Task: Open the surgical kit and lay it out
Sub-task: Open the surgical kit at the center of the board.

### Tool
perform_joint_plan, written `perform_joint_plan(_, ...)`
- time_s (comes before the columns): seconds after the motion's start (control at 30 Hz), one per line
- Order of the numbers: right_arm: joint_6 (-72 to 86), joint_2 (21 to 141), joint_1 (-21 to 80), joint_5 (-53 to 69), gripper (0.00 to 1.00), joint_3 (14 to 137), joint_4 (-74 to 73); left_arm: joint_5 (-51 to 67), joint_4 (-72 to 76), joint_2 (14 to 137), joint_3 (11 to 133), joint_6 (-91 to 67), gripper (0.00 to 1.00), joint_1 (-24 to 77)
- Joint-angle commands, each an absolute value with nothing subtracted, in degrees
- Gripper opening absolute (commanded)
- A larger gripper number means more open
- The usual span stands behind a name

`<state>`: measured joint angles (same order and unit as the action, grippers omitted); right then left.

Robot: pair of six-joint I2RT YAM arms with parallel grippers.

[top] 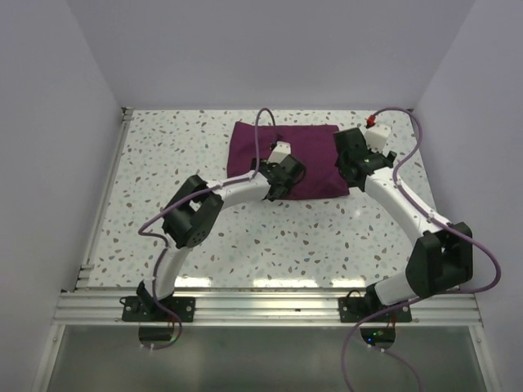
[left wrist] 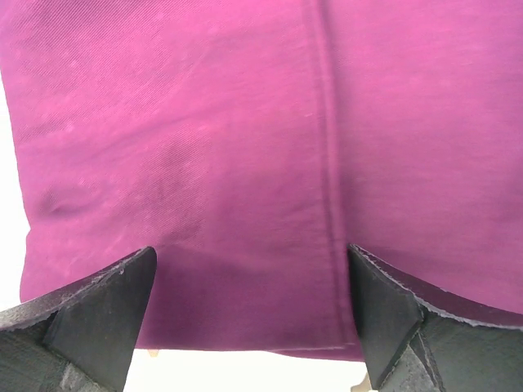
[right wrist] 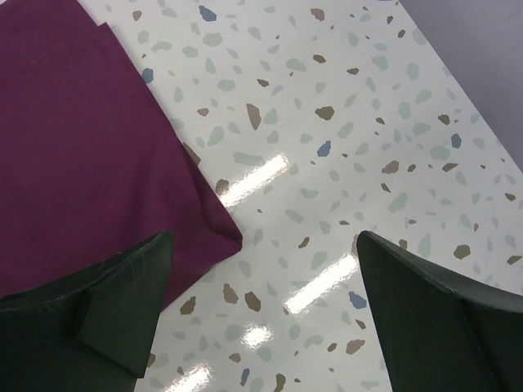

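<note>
Magenta wrap (top: 315,155) is found folded shut on the table (top: 163,147), far half. The left gripper (left wrist: 253,269) is held agape over its near edge, the right gripper (right wrist: 263,241) agape astride its right corner, placed, presumably, so it can be pinched open.

A: kit state?
B: surgical kit (top: 315,159) is a dark magenta cloth wrap, folded shut, roughly rectangular, flat on the tabletop (top: 245,237), far centre.
A: surface?
B: smooth, faint creases. One straight hem line (left wrist: 327,122) runs across the top layer. Near right corner (right wrist: 225,237) is creased.
</note>
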<state>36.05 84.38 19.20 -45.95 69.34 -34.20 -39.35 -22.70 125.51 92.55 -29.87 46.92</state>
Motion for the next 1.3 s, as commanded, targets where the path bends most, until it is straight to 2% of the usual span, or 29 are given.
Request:
perform_joint_plan(0.0,36.8,82.3,19.2,-47.3,0.98,68.2,-33.7,-44.4,-29.1,126.9,94.9,-35.2,1.00,46.8)
perform_joint_plan(0.23,36.6,81.3,19.2,-45.8,0.98,66.4,-32.2,-42.9,-23.9,125.0,89.3,-34.4,0.99,46.8)
perform_joint_plan(0.27,36.5,81.1,19.2,-45.9,0.98,66.4,-31.9,-42.2,-23.0,124.4,88.9,-33.4,0.82,46.8)
perform_joint_plan(0.33,36.5,80.9,19.2,-46.0,0.99,66.2,-31.8,-41.6,-22.2,124.1,88.9,-33.2,0.78,46.8)
perform_joint_plan(0.47,36.5,80.6,19.2,-45.9,0.98,65.9,-31.7,-40.2,-22.3,124.5,91.2,-31.3,0.10,46.8)
perform_joint_plan(0.5,36.5,80.5,19.2,-45.9,0.98,65.9,-31.6,-40.5,-22.9,124.5,92.0,-31.2,0.00,46.8)
perform_joint_plan(0.8,36.1,83.1,19.2,-44.5,0.98,66.9,-30.7,-40.4,-24.8,115.3,95.4,-27.8,0.00,45.4)
perform_joint_plan(0.83,36.0,83.5,19.2,-44.0,0.98,67.3,-30.6,-39.5,-24.5,114.3,95.1,-27.7,0.04,45.1)
perform_joint_plan(0.87,35.9,84.1,19.2,-43.9,0.98,67.5,-30.6,-38.8,-24.3,113.9,95.0,-27.5,0.15,44.8)
perform_joint_plan(0.93,35.9,84.5,19.2,-43.7,0.98,67.7,-30.5,-37.6,-23.7,113.7,94.6,-27.1,0.22,44.5)
perform_joint_plan(1.1,35.6,85.1,19.2,-43.9,0.98,67.3,-30.3,-34.8,-23.6,116.3,95.5,-27.1,0.26,44.1)
perform_joint_plan(1.13,35.4,85.1,19.2,-44.0,0.98,67.2,-30.3,-34.4,-23.6,117.2,95.7,-27.1,0.33,44.1)
perform_joint_plan(1.27,35.2,84.8,19.2,-44.3,0.98,67.1,-30.2,-33.4,-23.6,118.9,96.2,-27.3,0.31,44.1)
